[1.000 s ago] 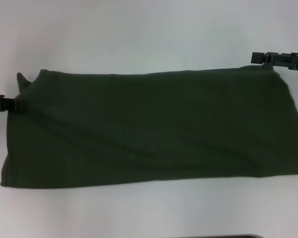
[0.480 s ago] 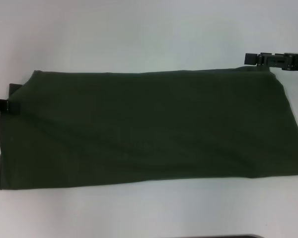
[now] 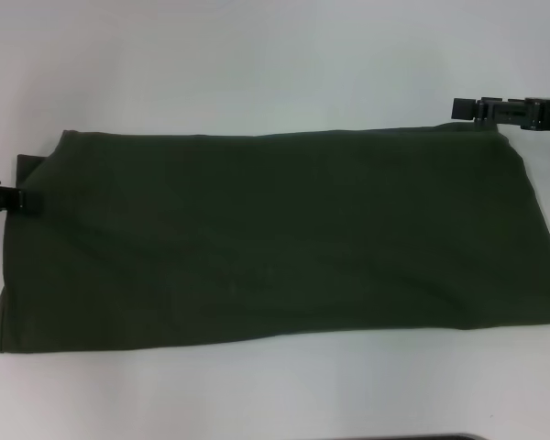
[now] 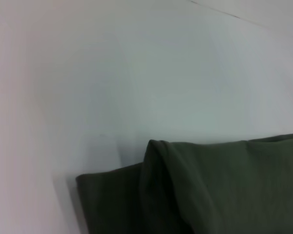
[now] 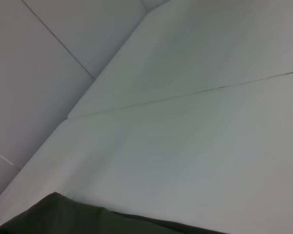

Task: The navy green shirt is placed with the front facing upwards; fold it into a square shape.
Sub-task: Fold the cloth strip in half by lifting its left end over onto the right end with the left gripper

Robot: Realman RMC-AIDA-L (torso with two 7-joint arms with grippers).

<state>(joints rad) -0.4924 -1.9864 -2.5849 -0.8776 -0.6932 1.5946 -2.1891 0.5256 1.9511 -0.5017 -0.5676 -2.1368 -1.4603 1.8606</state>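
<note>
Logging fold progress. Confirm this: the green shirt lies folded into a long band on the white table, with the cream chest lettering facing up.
Not quite. The head view shows the navy green shirt folded into a long band on the white table, but no lettering shows; only plain green fabric faces up.

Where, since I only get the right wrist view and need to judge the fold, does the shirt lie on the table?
Observer: The navy green shirt lies as one wide band across the white table, plain green side up, with no lettering showing.
Operator: And the arms?
Observer: The left gripper is at the band's left edge, and the right gripper is at its far right corner.
Operator: Are the layers lined up?
Observer: Not quite. In the left wrist view a lower layer sticks out past the upper one at the corner.
</note>
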